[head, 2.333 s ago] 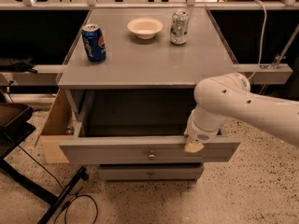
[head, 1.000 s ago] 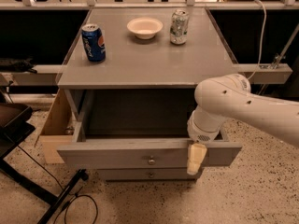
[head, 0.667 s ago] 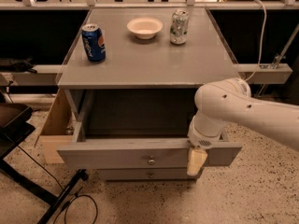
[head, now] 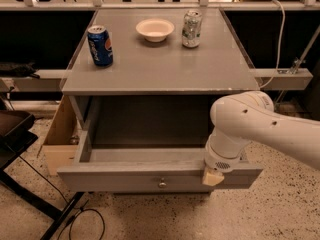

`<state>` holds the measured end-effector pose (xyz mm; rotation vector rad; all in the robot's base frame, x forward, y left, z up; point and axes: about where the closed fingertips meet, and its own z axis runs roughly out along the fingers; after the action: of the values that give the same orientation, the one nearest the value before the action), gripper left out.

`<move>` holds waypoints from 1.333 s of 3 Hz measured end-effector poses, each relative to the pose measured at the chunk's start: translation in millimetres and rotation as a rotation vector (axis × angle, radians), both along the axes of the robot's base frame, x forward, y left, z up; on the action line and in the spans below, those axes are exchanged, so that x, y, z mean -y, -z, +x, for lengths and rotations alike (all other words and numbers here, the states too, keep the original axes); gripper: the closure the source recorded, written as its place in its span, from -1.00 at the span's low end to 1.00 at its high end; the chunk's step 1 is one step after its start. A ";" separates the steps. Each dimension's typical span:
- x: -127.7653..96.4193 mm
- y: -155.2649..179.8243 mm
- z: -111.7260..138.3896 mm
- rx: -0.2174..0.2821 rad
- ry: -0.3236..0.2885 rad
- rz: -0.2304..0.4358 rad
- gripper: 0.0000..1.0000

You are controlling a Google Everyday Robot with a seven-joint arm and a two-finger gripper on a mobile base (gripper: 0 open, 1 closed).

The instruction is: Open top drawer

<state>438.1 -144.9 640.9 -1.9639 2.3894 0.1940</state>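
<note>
1. One drawer matters here: the top drawer (head: 125, 180) stands pulled far out of the grey cabinet. Its flat front is well forward of the cabinet's face and its grey inside is open to view from above.
2. The gripper (head: 213, 176) sits at the upper edge of the drawer front, to the right of the small round knob (head: 162, 184), and its pale tip laps over that edge. I judge it is placed there because the lip of the front gives a broader purchase for pulling than so small a knob. I cannot tell whether the tool is clenched or released, since the wrist above hides how it meets the edge.
3. The white arm (head: 260, 124) comes in from the right and bends down over the drawer's right end. This probably keeps the pull running straight outward, not across the drawer.
4. On the tabletop (head: 150, 74) a blue soda can (head: 100, 45), a white bowl (head: 155, 29) and a silver can (head: 191, 29) stand upright toward the back. They are well apart from the drawer, so its travel has no reason to disturb them.
5. A wooden panel (head: 57, 134) stands just beside the drawer's left wall; whether the two touch I cannot tell.
6. Judged from how far out the drawer is, the task looks well along but not yet done. What seems left is to pull the drawer further out, then let go and lift clear without nudging the front back in
</note>
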 end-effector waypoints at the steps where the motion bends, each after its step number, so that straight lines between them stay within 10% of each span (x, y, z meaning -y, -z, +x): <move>1: 0.2 -2.8 1.1 0.000 0.000 0.000 0.78; 4: 6.1 -10.2 -38.1 -0.061 0.009 0.005 1.00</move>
<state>400.1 -151.0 651.1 -1.9728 2.4323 0.2628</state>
